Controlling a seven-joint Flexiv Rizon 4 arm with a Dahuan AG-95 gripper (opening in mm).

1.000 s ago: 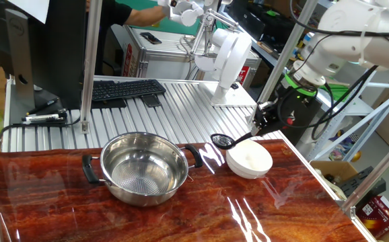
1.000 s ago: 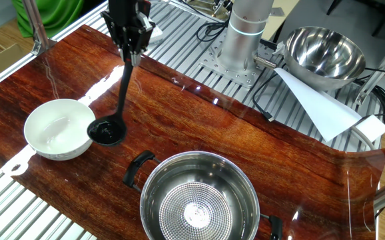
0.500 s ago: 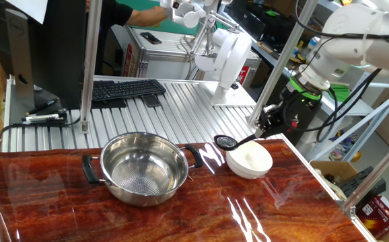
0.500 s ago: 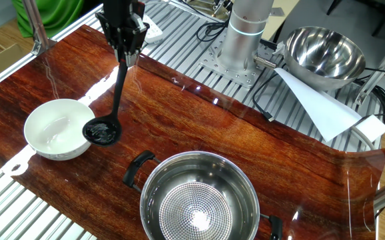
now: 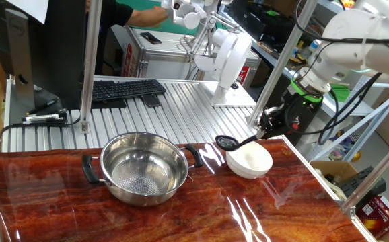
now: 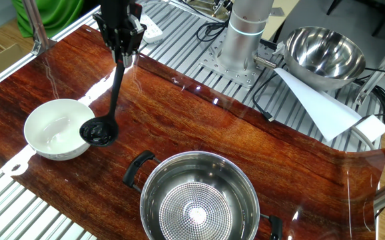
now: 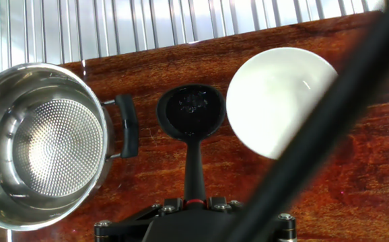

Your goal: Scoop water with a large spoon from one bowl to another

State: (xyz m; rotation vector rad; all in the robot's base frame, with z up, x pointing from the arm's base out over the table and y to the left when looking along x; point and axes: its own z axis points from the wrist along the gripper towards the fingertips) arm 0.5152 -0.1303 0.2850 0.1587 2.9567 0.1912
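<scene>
My gripper (image 5: 268, 122) is shut on the end of the black ladle's handle; it also shows in the other fixed view (image 6: 122, 50) and in the hand view (image 7: 193, 202). The ladle (image 7: 191, 114) is held tilted down above the table with water glinting in its cup, which hangs between the two vessels, just beside the white bowl's rim (image 6: 98, 133) (image 5: 225, 142). The white bowl (image 5: 250, 160) (image 6: 52, 128) (image 7: 275, 101) sits at the table's end. The steel pot (image 5: 143, 168) (image 6: 199, 197) (image 7: 36, 144) stands apart with its black handle toward the ladle.
A second steel bowl (image 6: 326, 47) and a white paper sheet (image 6: 319, 107) lie on the slatted metal surface beside the robot base (image 6: 246, 33). A keyboard (image 5: 124, 89) lies beyond the table. A black cable (image 7: 329, 114) crosses the hand view.
The ladle's cup has shifted a little toward the white bowl, carried by my gripper. The pot and the bowl have not moved.
</scene>
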